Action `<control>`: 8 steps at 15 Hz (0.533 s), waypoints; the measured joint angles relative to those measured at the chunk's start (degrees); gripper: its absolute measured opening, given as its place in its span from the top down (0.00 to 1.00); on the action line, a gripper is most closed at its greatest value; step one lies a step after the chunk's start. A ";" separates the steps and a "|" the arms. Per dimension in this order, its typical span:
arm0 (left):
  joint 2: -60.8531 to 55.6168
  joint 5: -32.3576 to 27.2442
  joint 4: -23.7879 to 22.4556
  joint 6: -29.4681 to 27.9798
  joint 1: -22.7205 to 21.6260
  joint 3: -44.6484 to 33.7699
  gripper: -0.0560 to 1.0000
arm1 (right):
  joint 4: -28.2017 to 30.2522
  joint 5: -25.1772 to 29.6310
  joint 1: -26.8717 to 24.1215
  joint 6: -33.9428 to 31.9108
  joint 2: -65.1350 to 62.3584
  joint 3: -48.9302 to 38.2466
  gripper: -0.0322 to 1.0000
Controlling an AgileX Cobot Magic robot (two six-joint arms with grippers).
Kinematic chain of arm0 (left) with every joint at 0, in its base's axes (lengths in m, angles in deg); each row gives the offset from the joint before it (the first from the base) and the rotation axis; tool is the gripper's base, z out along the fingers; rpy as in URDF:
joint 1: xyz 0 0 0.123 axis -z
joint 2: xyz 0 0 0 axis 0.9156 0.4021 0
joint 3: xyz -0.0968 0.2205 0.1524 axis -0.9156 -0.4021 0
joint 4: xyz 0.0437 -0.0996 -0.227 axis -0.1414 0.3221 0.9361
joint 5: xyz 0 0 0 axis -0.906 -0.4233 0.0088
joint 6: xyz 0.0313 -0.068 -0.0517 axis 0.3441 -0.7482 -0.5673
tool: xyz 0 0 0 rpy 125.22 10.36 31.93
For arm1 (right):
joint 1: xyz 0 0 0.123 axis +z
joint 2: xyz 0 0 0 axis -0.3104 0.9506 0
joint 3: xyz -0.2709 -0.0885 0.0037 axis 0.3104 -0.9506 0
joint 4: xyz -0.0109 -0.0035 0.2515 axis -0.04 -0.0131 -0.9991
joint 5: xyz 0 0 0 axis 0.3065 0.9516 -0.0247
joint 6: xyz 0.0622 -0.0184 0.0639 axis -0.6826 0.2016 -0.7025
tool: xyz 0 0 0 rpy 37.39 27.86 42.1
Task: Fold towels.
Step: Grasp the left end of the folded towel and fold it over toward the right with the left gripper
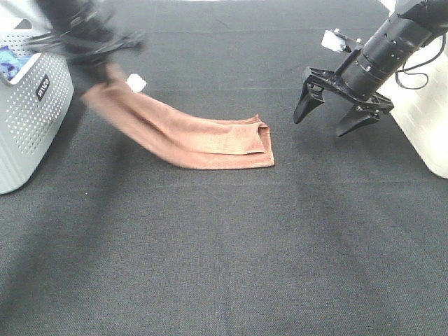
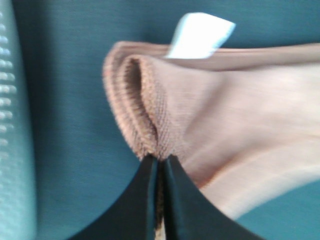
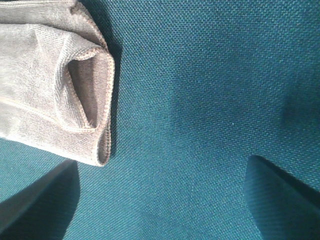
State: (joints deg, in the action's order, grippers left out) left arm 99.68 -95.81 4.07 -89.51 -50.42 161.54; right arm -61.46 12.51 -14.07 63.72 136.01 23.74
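Observation:
A brown towel (image 1: 196, 136), folded into a long strip, lies on the dark table with its right end flat and its left end lifted. My left gripper (image 1: 105, 66), blurred, is shut on the towel's left end and holds it above the table. In the left wrist view the fingertips (image 2: 150, 185) pinch the towel's folded edge (image 2: 200, 115) below its white tag (image 2: 200, 35). My right gripper (image 1: 327, 120) is open and empty, hovering right of the towel's folded end. In the right wrist view that end (image 3: 60, 85) lies beside the open fingers (image 3: 40, 200).
A grey perforated basket (image 1: 28, 112) stands at the left edge, holding something blue. A white container (image 1: 427, 126) stands at the right edge, behind the right arm. The dark cloth-covered table (image 1: 224, 252) stretches toward the front.

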 joint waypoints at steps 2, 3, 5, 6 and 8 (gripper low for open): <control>0.23 1.72 7.10 0.00 2.92 0.52 0.93 | -0.06 0.00 0.00 0.00 0.00 0.00 0.16; 0.63 3.21 9.17 0.00 4.13 0.57 0.93 | -0.06 0.00 0.00 0.00 0.00 0.00 0.16; 2.46 6.59 13.06 0.00 6.53 0.63 0.93 | -0.06 0.00 0.00 0.00 0.00 0.00 0.16; 4.07 8.08 14.38 0.00 7.62 0.63 0.93 | -0.06 0.00 0.00 0.00 0.00 0.00 0.16; 6.82 11.86 17.13 0.00 9.22 0.63 0.93 | -0.17 0.00 0.00 0.00 0.00 0.00 0.16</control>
State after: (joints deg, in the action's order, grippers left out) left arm 106.50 -83.95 21.21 -89.51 -41.20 162.17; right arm -61.63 12.51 -14.07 63.72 136.01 23.74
